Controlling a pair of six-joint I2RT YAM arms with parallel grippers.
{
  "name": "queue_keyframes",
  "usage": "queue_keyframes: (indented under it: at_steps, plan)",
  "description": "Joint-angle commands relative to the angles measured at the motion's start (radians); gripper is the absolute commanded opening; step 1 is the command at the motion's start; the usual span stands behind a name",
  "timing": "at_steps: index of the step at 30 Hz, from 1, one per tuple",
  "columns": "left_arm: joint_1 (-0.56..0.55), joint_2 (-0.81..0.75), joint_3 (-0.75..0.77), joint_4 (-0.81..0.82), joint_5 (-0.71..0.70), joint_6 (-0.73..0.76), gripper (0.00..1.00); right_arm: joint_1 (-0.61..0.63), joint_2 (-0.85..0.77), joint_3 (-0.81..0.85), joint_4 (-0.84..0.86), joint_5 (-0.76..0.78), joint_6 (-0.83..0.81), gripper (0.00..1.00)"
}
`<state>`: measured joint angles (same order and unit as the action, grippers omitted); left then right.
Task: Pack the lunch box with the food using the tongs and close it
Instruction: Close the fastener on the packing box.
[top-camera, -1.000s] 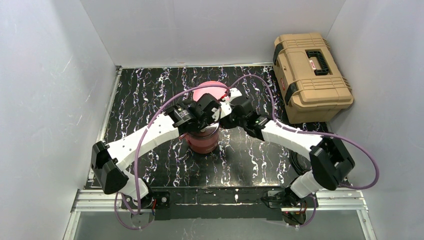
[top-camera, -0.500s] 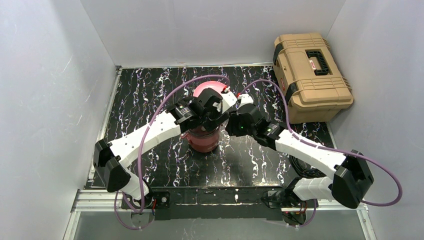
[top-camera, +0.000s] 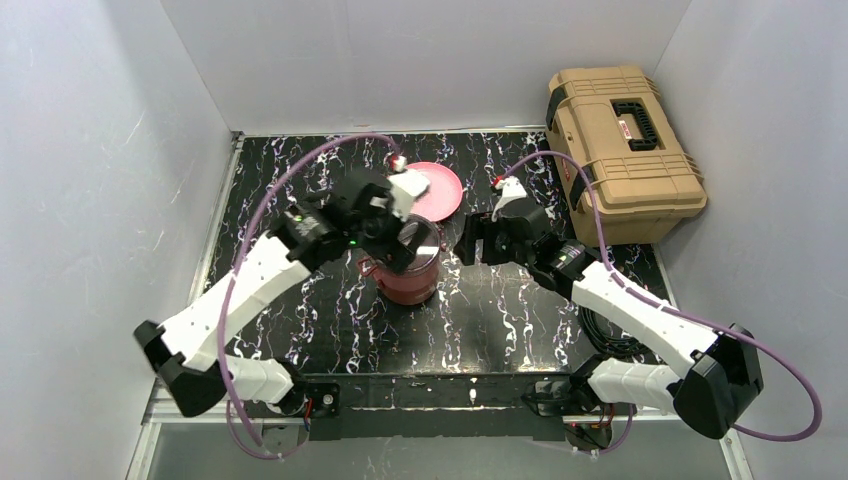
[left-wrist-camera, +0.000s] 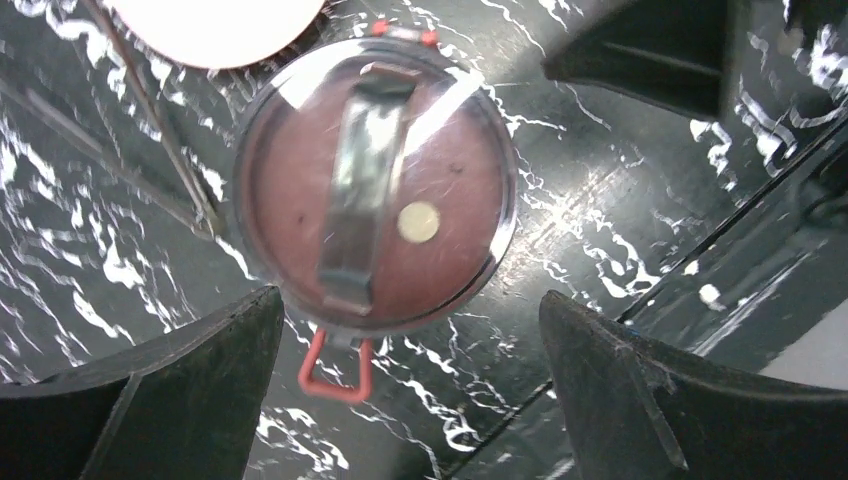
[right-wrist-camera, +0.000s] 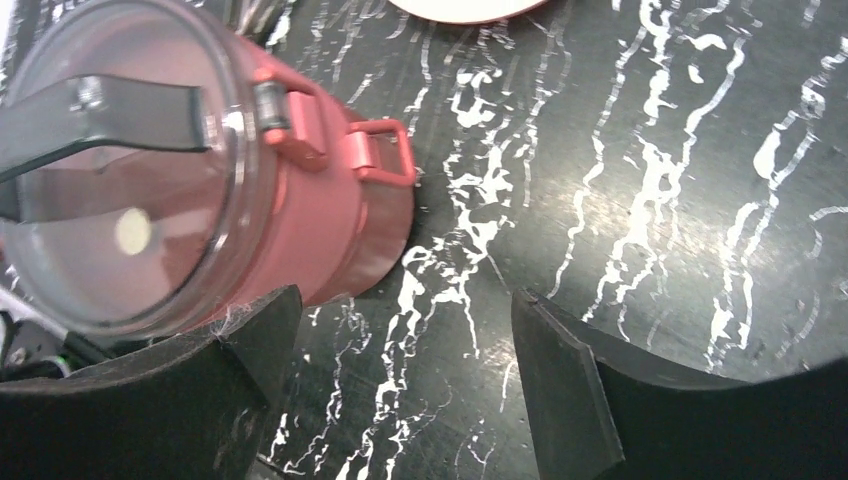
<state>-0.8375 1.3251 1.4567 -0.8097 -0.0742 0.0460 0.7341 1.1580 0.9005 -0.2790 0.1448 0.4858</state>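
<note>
The maroon lunch box (top-camera: 406, 281) stands stacked on the table, with its clear-rimmed top lid and dark handle (left-wrist-camera: 358, 190) on. My left gripper (top-camera: 402, 243) hovers above it, open and empty; in the left wrist view the left gripper (left-wrist-camera: 410, 300) has its fingers apart over the box's near rim. My right gripper (top-camera: 478, 241) is just right of the box, open and empty; in the right wrist view the right gripper (right-wrist-camera: 405, 300) is over bare table beside the lunch box (right-wrist-camera: 200, 180). The slim tongs (left-wrist-camera: 160, 130) lie on the table beside the box. No food shows.
A flat pink plate (top-camera: 438, 190) lies just behind the lunch box. The large tan toolbox (top-camera: 620, 150) sits at the back right corner. A red clasp loop (left-wrist-camera: 335, 365) hangs from the box's side. White walls close in the dark marbled table (top-camera: 300, 190).
Both grippers have gone from nearly shut at the lid to open. The left arm has drawn back to the left and the right arm to the right, uncovering the plate.
</note>
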Motion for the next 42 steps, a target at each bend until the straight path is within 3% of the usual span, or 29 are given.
queue_keyframes:
  at_steps: [1, 7, 14, 20, 28, 36, 42]
  plan:
    - [0.174, -0.114, -0.001, -0.112, 0.123, -0.212, 0.98, -0.003, -0.016, 0.039, 0.107, -0.179, -0.037, 0.89]
    - [0.398, -0.296, -0.199, -0.047, 0.254, -0.348, 0.98, -0.002, 0.042, 0.06, 0.212, -0.299, -0.022, 0.94]
    - [0.528, -0.349, -0.377, 0.012, 0.293, -0.453, 0.97, -0.002, 0.141, 0.111, 0.258, -0.309, -0.048, 0.9]
    - [0.543, -0.371, -0.478, 0.073, 0.302, -0.497, 0.72, -0.001, 0.203, 0.151, 0.258, -0.305, -0.123, 0.91]
    - [0.543, -0.317, -0.514, 0.127, 0.323, -0.498, 0.59, -0.001, 0.246, 0.186, 0.238, -0.31, -0.266, 0.9]
    - [0.543, -0.269, -0.541, 0.155, 0.368, -0.505, 0.47, -0.001, 0.28, 0.191, 0.263, -0.409, -0.36, 0.78]
    - [0.544, -0.272, -0.569, 0.166, 0.377, -0.505, 0.43, -0.001, 0.32, 0.201, 0.259, -0.439, -0.416, 0.71]
